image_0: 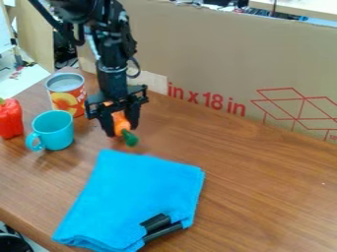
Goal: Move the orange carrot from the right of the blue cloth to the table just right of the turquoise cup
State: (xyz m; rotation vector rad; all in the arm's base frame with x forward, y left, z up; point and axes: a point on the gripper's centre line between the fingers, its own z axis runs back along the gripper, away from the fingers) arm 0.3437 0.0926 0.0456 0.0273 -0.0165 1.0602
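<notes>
- The black gripper (122,130) hung over the far left part of the wooden table (263,187), pointing down, its fingers clamped on the toy carrot (119,122).
- Carrot position: between the two fingers, green end (130,139) free below them and towards the camera. The hold was across the orange body, presumably since that gave both fingers a firm side to press. Whether the green end touched the wood, could not tell.
- The turquoise mug (54,129) stood upright, likely for a steady base, handle to the image's lower left. The can (66,94), also upright, was just behind it.
- The red pepper (9,118) was beside the mug, at the view's left edge.
- The blue cloth (135,197) lay folded flat, nearer the camera than the carrot; folding probably kept it compact. Black pieces (156,223) lay at its near edge, purpose unclear.
- The cardboard (217,59) stood behind, perhaps as a screen.
- Count: one carrot, one mug, one can, one pepper, one cloth, two black pieces, one cardboard panel.
</notes>
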